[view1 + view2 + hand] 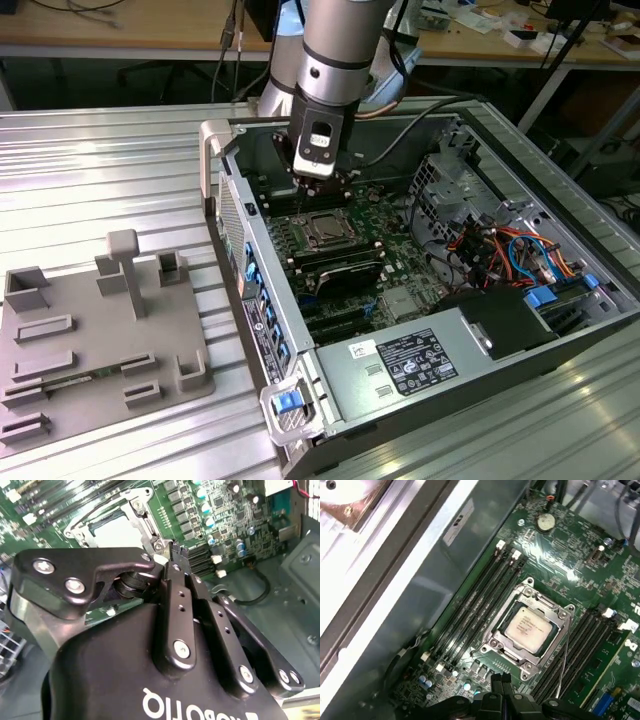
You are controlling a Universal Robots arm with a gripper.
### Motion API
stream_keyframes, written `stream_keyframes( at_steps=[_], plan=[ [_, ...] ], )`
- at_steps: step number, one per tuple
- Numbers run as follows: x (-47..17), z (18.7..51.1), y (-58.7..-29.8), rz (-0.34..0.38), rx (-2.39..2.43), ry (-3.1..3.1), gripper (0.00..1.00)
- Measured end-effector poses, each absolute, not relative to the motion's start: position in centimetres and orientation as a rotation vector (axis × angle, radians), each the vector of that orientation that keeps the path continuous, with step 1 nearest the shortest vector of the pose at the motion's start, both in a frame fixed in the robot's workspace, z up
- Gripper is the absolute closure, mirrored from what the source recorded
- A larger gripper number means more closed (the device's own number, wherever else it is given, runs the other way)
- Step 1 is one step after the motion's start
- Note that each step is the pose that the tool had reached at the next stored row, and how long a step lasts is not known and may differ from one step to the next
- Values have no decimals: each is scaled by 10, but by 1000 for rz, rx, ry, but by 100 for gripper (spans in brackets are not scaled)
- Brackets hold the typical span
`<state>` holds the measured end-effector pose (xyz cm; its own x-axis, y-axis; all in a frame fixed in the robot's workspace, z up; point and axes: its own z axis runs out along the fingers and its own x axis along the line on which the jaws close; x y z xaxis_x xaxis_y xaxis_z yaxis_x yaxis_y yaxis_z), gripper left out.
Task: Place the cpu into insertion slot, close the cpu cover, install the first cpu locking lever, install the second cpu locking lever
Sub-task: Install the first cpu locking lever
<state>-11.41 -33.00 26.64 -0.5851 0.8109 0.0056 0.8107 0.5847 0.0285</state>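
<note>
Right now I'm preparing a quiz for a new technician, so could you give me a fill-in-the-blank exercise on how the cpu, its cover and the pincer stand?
The cpu sits in the insertion slot with its silver top facing ____.
The cpu cover is not open but ____.
The circuit board around the slot is coloured ____.
The pincer hangs over the board, fingertips ____.
Missing words: up; closed; green; shut.
</note>
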Motion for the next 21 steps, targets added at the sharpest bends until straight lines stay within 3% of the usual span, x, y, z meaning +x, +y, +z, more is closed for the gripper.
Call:
stream_keyframes(
  at_steps=[21],
  plan=[
    [-121, 261, -327, 44, 873, 3014, 89]
  ],
)
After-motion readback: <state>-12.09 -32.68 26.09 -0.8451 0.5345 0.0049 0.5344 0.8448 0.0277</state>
